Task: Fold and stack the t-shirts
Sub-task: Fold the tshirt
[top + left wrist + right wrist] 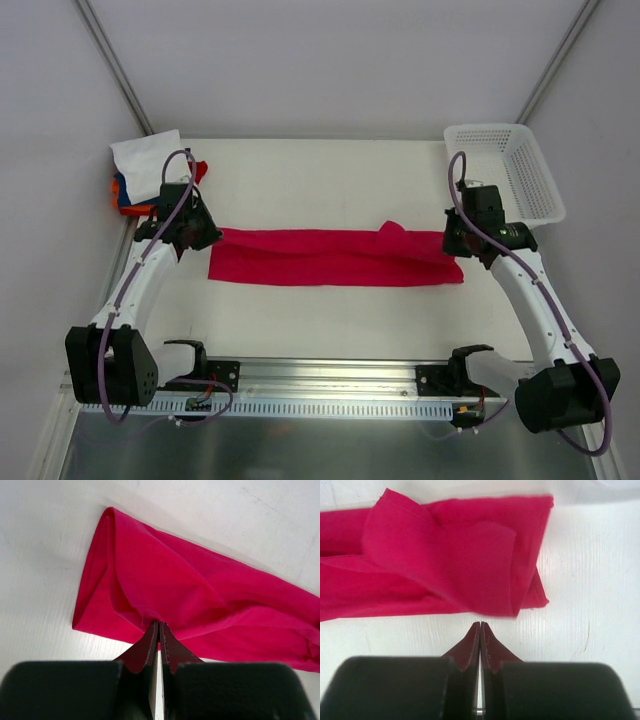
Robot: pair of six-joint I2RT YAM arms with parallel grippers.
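The shirt point(330, 257) lies as a band across mid-frame. The left gripper point(159, 625) pinches its left end. The right gripper point(480, 625) has its jaws together, empty, just off the right end. A one-sided pull could drag and bunch it.

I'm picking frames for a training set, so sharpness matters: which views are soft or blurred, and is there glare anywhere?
Top external: even, diffuse light, faint shadows, no strong glare, red t-shirt crisp. Left wrist: shirt folds sharp, the body of the left gripper, near the lens, out of focus. Right wrist: the shirt's right edge smeared, the body of the right gripper soft.
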